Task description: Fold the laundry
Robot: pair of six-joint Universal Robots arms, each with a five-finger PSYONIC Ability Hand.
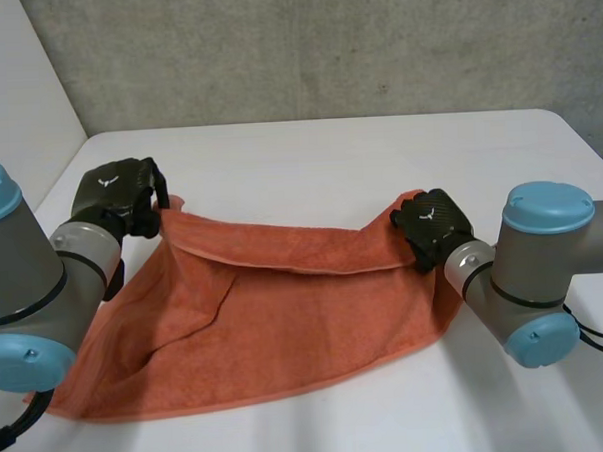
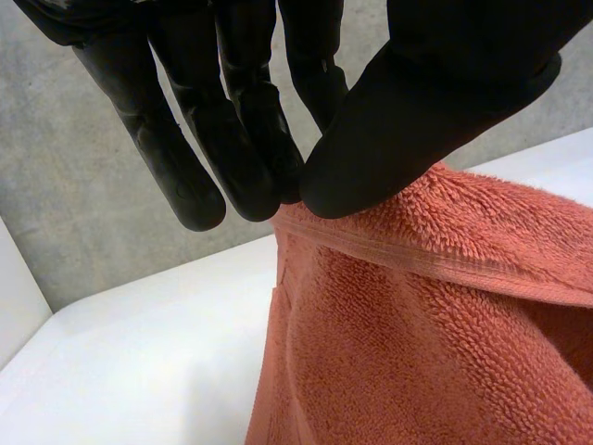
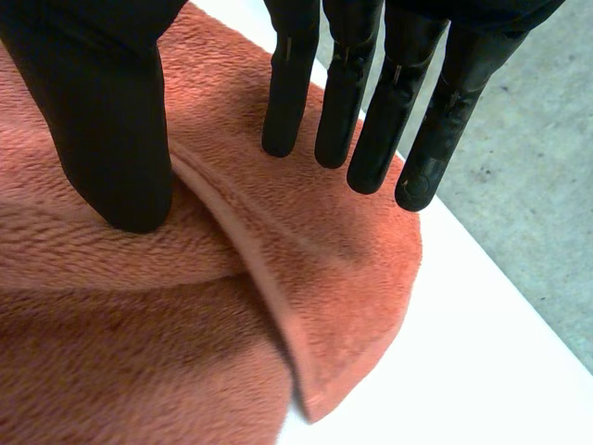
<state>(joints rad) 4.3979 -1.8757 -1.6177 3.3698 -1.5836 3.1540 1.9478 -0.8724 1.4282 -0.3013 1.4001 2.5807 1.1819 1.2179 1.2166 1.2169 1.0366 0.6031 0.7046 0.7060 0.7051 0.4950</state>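
Head view, near edge first: the orange towel (image 1: 275, 317) has its near hem lying flat on the white bench (image 1: 378, 153), close to my two arms, so that edge works as the anchor for the fold. The middle of the cloth slopes up from there and creases. The far edge sags between the two hands, which I read as only the far left corner being held off the bench.

My left hand (image 1: 115, 194) is on the far left corner. In its wrist view the fingers (image 2: 185, 176) and thumb close on the hem right at the corner: a tight pinch, with the cloth hanging below it.

My right hand (image 1: 437, 225) is on the far right corner. In its wrist view the straight fingers (image 3: 371, 120) lie on the upper face. The thumb is tucked at the hem on the other side, so I take it as gripping the towel edge, though more loosely than the left.

Step in hand, as I judge it: far edge raised only at the left, to carry over the near edge, first fold not yet made. The bench beyond is bare up to the grey wall (image 1: 324, 45), leaving room to lift. Risk: the right corner slipping.
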